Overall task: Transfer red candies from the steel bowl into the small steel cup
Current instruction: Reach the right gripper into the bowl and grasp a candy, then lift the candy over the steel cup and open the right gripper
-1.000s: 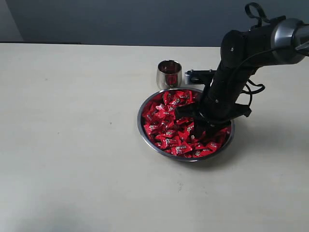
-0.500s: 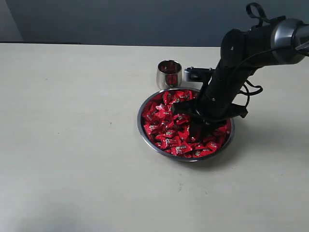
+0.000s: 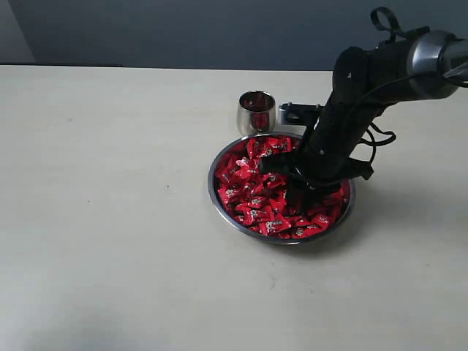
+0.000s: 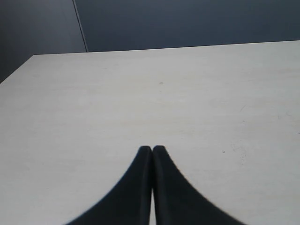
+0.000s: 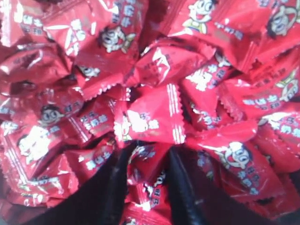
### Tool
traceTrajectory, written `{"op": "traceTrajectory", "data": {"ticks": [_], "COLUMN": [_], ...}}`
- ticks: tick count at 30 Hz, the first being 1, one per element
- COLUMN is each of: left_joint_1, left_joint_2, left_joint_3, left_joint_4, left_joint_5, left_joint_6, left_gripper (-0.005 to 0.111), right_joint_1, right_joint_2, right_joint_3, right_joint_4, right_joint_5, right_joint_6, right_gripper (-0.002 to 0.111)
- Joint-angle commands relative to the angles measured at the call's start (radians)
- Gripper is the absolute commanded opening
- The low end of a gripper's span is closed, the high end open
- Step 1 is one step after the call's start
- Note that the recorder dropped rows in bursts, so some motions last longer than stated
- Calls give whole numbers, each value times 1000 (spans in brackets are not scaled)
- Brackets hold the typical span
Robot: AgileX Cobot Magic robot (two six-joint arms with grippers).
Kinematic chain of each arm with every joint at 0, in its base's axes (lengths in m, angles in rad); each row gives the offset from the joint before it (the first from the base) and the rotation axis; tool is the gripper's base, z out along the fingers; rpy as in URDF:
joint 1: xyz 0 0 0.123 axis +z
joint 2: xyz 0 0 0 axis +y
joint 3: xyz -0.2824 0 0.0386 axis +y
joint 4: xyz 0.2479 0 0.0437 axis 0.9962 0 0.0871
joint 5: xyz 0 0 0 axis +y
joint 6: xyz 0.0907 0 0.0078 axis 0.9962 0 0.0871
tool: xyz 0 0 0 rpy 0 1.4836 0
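Shift since a second ago: my right gripper has barely moved in the exterior view, and my right arm has barely moved either; bowl and cup lie where they were.
Right gripper, place: down in the candy pile, right of the bowl's middle, right of centre in the exterior view.
Right gripper, state: in the right wrist view my two dark fingers stand apart at the lower middle of the frame, with one red wrapper filling the gap between them; whether they press it or only straddle it, I cannot tell.
Red candies: heaped across the whole bowl, shiny wrappers with white cartoon print, crowding the entire right wrist view.
Steel bowl: on the table, right of centre in the exterior view, upright.
Small steel cup: upright, just above the bowl's upper-left rim in the exterior view; touching or a hair apart, I cannot tell. Red shows in its mouth; candy or reflection, I cannot tell.
Left gripper: fingers pressed together, tips meeting at the lower middle of the left wrist view, nothing between them, bare table beneath.
Left gripper, place: out of the exterior view.
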Motion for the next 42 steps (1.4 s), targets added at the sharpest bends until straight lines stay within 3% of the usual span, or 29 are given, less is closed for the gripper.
{"op": "traceTrajectory", "data": {"ticks": [1,4,17,27,38,42], "left_joint_1": [-7,-7,-7,-7,-7,-7], "left_joint_2": [-5,-5,-5,-5,-5,-5], "left_joint_3": [5,5,5,5,5,5], "left_joint_4": [2,2,2,2,2,2], "left_joint_5": [-8,-8,-8,-8,-8,-8], "left_joint_6": [-1,-1,-1,-1,-1,-1], "left_gripper": [0,0,0,0,0,0], "right_joint_1": [0,0,0,0,-4,-6], "right_joint_2": [26,27,-72,-143,-52,58], "right_joint_3": [-4,-4,-6,-125,-317,-417], "right_joint_4": [-1,-1,-58,-154,-192,-180], "right_joint_5": [0,-13,-13,38,-279,-267], "right_joint_6": [-9,-22,-41,-30,-48,-87], "right_gripper": [15,-1,-1,-1,-1,-1]}}
